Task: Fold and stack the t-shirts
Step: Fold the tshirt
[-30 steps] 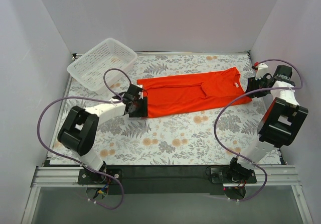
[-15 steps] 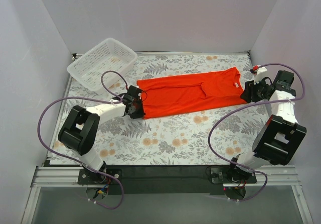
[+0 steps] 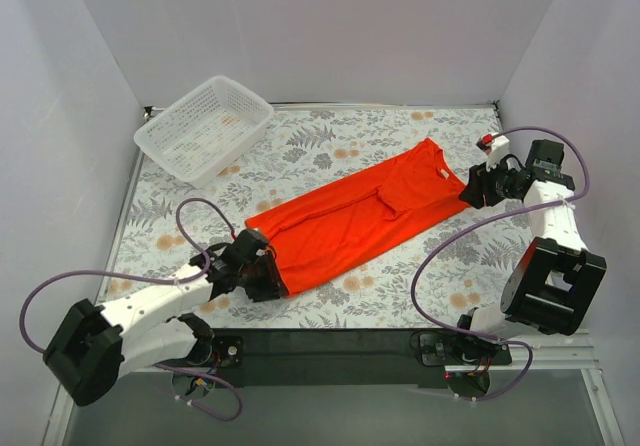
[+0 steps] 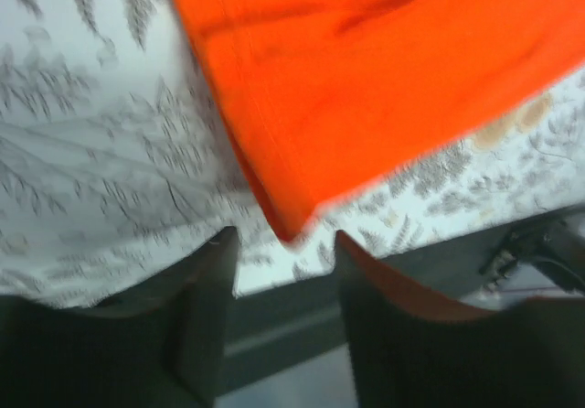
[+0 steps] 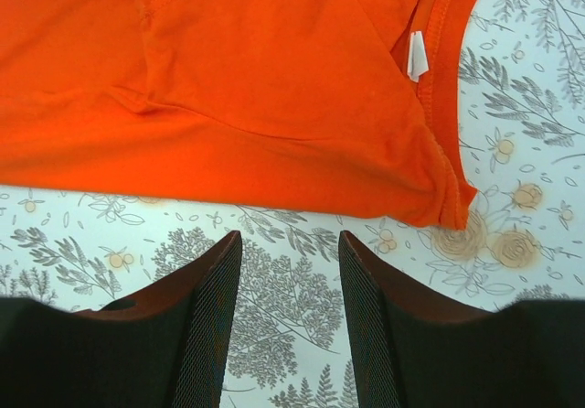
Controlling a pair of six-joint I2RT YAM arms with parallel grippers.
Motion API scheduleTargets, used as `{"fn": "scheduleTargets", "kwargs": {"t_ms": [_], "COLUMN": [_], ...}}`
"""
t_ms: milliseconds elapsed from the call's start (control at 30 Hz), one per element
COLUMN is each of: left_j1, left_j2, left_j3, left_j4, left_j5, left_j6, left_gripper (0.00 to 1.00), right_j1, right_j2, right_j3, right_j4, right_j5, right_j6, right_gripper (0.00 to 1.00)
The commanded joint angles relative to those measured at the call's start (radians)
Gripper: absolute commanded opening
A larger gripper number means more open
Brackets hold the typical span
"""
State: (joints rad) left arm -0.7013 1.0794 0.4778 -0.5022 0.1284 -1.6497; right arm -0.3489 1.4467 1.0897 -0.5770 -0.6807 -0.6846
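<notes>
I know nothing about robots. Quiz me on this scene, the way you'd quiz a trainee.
1. True or false: the t-shirt lies inside the basket.
2. Which end of the t-shirt is nearest the right gripper? A. hem B. collar C. both sleeves
3. How many t-shirts are in view?

Key: 1 false; 2 B; 3 one.

the t-shirt (image 3: 350, 216) lies diagonally on the table (image 3: 420, 286), basket (image 3: 204, 124) behind it at the far-left corner.
</notes>
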Motion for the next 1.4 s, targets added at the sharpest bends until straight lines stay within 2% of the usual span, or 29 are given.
{"fn": "scheduleTargets", "kwargs": {"t_ms": [0,67,167,233,267,333,367,400,433,467,500,533,567,633,733,867,933,1100,1367], "left_j1": [-0.047,-0.049,-0.047,-0.047,-0.047,-0.047,-0.046,-0.046,-0.035,-0.02,-0.001,0.044,0.072,0.143,0.193,0.214,0.215,0.223,0.221], "left_j2": [-0.145,-0.232,-0.282,-0.266,-0.242,-0.112,-0.051,0.1,0.176,0.253,0.339,0.476,0.544,0.708,0.865,1.13,1.197,1.327,1.384], "left_j3": [0.027,0.085,0.203,0.286,0.31,0.35,0.41,0.448,0.506,0.627,0.706,0.77,0.885,0.977,1.194,1.416,1.525,1.616,1.63], "left_j4": [-0.119,-0.209,-0.265,-0.225,-0.187,-0.036,0.014,0.054,0.104,0.114,0.116,0.116,0.123,0.152,0.139,0.102,0.067,0.056,0.068], "left_j5": [-0.024,-0.096,-0.178,-0.203,-0.211,-0.197,-0.179,-0.168,-0.168,-0.161,-0.085,-0.044,0.006,0.16,0.276,0.345,0.362,0.464,0.565], "left_j6": [-0.157,-0.141,-0.061,0.032,0.195,0.392,0.565,0.655,0.715,0.801,0.832,0.849,0.861,0.878,0.895,0.904,0.915,0.915,0.878], "left_gripper": [0.49,0.65,0.69,0.7,0.74,0.8,0.82,0.83,0.83,0.83,0.83,0.82,0.82,0.82,0.81,0.75,0.71,0.65,0.56], "right_j1": [0.018,0.018,0.018,0.016,0.018,0.018,0.016,0.016,0.014,0.01,0.005,0.001,-0.013,-0.028,-0.05,-0.067,-0.068,-0.081,-0.098], "right_j2": [0.006,0.02,0.04,0.053,0.06,0.079,0.086,0.096,0.101,0.106,0.11,0.11,0.112,0.116,0.132,0.144,0.149,0.147,0.162], "right_j3": [-0.004,0.002,0.012,0.015,0.019,0.022,0.024,0.026,0.026,0.024,0.024,0.022,0.019,0.001,-0.016,-0.037,-0.04,-0.048,-0.063], "right_j4": [-0.003,-0.001,0.0,0.002,0.002,0.005,0.005,0.005,0.005,0.011,0.015,0.023,0.034,0.072,0.123,0.164,0.164,0.17,0.174], "right_j5": [-0.036,-0.036,-0.034,-0.036,-0.04,-0.071,-0.088,-0.103,-0.13,-0.144,-0.154,-0.161,-0.161,-0.148,-0.111,-0.102,-0.103,-0.105,-0.114], "right_j6": [0.029,0.036,0.04,0.039,0.037,0.031,0.022,0.02,0.02,0.028,0.039,0.054,0.083,0.117,0.187,0.229,0.232,0.237,0.235], "right_gripper": [0.46,0.46,0.46,0.46,0.46,0.46,0.47,0.47,0.47,0.47,0.47,0.47,0.47,0.46,0.46,0.45,0.45,0.45,0.45]}}
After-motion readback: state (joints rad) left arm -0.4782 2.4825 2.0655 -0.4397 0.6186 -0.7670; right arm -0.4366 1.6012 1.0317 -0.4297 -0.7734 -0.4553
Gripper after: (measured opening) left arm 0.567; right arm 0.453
